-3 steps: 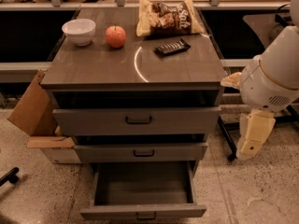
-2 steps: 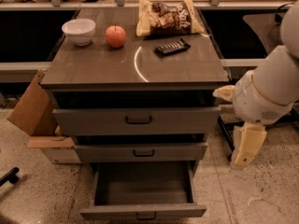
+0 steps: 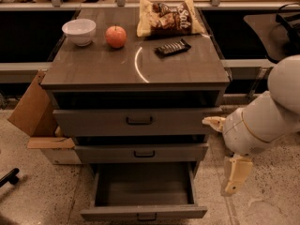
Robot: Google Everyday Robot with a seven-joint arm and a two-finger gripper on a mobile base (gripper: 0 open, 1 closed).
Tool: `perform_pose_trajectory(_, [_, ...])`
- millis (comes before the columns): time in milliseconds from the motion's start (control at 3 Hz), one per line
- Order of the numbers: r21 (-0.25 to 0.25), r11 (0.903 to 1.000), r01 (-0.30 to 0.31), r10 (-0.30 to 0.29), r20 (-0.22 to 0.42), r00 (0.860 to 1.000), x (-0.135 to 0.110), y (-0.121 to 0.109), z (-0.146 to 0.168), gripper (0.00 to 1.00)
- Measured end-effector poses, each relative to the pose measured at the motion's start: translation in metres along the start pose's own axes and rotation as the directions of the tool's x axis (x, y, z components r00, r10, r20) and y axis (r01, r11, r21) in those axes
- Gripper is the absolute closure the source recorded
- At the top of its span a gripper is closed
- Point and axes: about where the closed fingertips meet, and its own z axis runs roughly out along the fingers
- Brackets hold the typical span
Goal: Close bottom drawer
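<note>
The bottom drawer (image 3: 143, 213) is pulled far out of the grey-brown cabinet (image 3: 136, 67). Its inside shows and holds nothing. Its narrow front panel with a small dark handle (image 3: 146, 216) sits at the lower edge of the camera view. The middle drawer (image 3: 140, 153) and the top drawer (image 3: 136, 122) stand out only slightly. My gripper (image 3: 236, 175) hangs down from the white arm (image 3: 267, 118) just right of the cabinet, level with the open bottom drawer's right side and apart from it.
On the cabinet top lie a white bowl (image 3: 79, 31), a red apple (image 3: 116, 36), a chip bag (image 3: 168, 17) and a dark snack bar (image 3: 172, 47). An open cardboard box (image 3: 35, 111) leans at the cabinet's left. Speckled floor surrounds the drawer.
My arm and gripper have dropped lower and moved left, closer to the right side of the cabinet. The drawers have not moved.
</note>
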Motion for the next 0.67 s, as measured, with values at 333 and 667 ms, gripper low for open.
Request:
perform_pose_trajectory(333, [-0.05, 0.9988, 0.003, -0.001, 0.04, 0.999, 0.0029, 0.0134, 0.0442, 0.0])
perform_pose_trajectory(667, [-0.05, 0.9987, 0.003, -0.001, 0.04, 0.999, 0.0028, 0.0134, 0.0443, 0.0])
